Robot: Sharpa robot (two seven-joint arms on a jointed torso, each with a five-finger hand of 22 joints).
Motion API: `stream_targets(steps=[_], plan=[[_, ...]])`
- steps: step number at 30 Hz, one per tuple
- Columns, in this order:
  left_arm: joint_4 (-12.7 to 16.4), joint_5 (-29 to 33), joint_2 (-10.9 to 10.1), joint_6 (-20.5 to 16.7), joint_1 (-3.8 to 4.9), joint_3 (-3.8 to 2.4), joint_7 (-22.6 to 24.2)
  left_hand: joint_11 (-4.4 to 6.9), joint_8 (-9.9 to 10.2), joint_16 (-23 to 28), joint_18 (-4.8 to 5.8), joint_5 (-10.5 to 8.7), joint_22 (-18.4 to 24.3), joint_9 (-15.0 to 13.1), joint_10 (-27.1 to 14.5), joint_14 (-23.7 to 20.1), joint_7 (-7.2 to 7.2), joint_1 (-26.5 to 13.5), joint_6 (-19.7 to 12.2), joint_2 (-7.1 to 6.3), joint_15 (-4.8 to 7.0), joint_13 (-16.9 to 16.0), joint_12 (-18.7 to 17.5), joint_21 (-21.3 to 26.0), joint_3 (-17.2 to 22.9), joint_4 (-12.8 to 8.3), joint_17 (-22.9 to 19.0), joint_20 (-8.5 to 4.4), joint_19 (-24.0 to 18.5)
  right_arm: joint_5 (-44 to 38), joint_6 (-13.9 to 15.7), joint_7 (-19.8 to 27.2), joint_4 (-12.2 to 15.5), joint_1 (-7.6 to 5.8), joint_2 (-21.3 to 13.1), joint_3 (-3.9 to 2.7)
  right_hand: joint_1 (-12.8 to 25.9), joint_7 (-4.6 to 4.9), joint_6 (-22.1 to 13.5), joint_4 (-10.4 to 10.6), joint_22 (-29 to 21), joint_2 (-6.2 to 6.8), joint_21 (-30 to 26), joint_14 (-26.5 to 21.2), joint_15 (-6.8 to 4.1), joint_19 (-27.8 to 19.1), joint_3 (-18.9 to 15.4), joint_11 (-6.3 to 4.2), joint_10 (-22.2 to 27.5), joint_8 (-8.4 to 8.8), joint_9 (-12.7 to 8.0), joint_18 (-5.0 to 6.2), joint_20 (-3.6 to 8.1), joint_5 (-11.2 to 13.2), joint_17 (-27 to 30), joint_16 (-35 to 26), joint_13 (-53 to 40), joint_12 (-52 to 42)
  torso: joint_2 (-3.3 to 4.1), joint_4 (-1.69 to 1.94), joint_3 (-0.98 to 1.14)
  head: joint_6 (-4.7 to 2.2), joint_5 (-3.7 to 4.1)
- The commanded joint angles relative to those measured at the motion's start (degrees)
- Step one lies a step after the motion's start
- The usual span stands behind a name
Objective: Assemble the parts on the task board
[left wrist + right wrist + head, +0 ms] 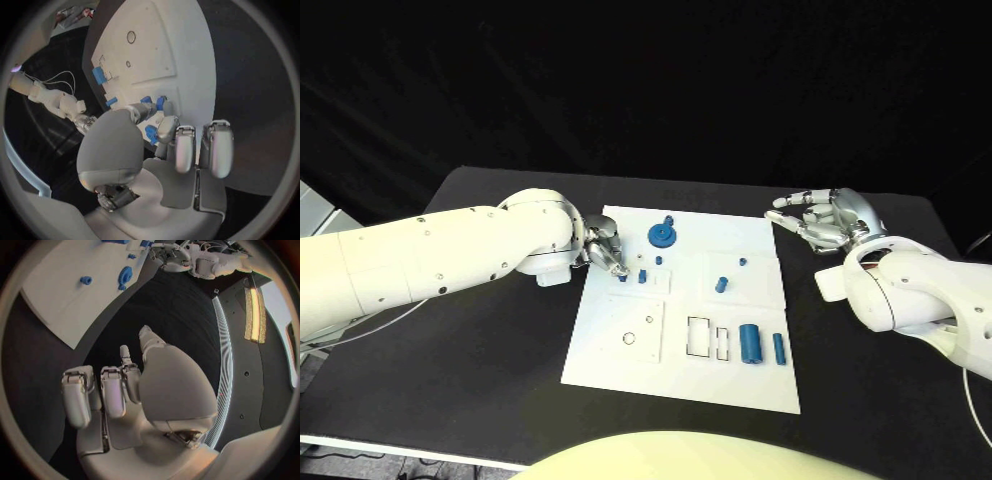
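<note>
White and flat, the rectangular task board [682, 360] lies in the middle of the black table [473, 390], and my left hand [604, 250] is over its left edge near the far end. In my left wrist view the fingers [165, 127] of that hand reach down to the plate among a few small blue pegs; one small blue piece [150, 134] sits right between my fingertips, and they look closed on it, though I cannot make out the contact itself. Two short blue pegs [642, 276] stand on the board just beside my left hand. A round blue gear-like disc with a stub on top [665, 235] rests near the far edge of the board, close to my left hand but apart from it. Toward the middle right there is a small blue peg [721, 284] and a tiny blue pin [741, 262] beyond it. Near the right side of the board a larger blue cylinder [751, 343] lies next to a slimmer blue bar [780, 348], both beside two black-outlined rectangular slots [711, 339]. My right hand [822, 220] is off the board, above the bare table just past its far right corner, with its fingers curled partway in and nothing in them.
</note>
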State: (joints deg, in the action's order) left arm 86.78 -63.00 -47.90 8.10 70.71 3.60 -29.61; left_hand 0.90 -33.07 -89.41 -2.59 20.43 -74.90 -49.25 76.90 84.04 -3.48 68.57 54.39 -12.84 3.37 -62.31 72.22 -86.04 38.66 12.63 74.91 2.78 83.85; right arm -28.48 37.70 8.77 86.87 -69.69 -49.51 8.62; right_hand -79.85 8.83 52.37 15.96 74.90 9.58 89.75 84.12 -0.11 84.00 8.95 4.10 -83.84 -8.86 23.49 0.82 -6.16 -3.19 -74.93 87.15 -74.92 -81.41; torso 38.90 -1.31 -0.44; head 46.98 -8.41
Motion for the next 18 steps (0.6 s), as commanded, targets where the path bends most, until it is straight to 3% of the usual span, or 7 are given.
stream_targets(steps=[1, 18], plan=[[0.0, -0.03, 0.23, 1.76, -0.1, 0.06, 0.18, -0.05, -0.36, -0.25, 0.76, 0.32, -8.4, 0.03, 0.39, 5.77, 0.04, -0.17, 0.28, 0.62, 0.5, -0.08, 0.19, -0.23, 11.23, -11.65, 14.46, -0.09, 0.77, -0.55, -0.87, 0.77, 0.05, 0.05, 0.01, -0.01, 0.33, 0.09, -0.44, 0.08, 15.1, -0.16, 0.25, 4.14, 0.04, 6.0, -0.33, 0.04, 0.39, -0.28, 0.06, -0.82, 0.16, -0.23, -8.14, -0.34, -8.6, 0.39, 0.02, -0.02, -0.02, -0.05, 0.03], [-0.75, -1.48, 0.78, 1.88, -0.16, 0.1, 0.01, -0.02, -0.34, -0.23, 0.77, 0.35, -8.44, 0.04, 0.41, 5.76, 0.08, -0.22, 0.33, 0.56, 0.51, -0.1, 0.18, -0.25, 11.28, -11.73, 14.42, -0.11, 0.8, -0.55, -0.86, 0.77, 0.07, 0.05, -0.05, -0.01, 0.33, 0.09, -0.44, 0.08, 15.1, -0.16, 0.25, 4.14, 0.04, 6.0, -0.33, 0.04, 0.39, -0.28, 0.06, -0.82, 0.16, -0.23, -8.14, -0.34, -8.6, 0.39, 0.02, -0.01, -0.02, 0.02, 0.1]])
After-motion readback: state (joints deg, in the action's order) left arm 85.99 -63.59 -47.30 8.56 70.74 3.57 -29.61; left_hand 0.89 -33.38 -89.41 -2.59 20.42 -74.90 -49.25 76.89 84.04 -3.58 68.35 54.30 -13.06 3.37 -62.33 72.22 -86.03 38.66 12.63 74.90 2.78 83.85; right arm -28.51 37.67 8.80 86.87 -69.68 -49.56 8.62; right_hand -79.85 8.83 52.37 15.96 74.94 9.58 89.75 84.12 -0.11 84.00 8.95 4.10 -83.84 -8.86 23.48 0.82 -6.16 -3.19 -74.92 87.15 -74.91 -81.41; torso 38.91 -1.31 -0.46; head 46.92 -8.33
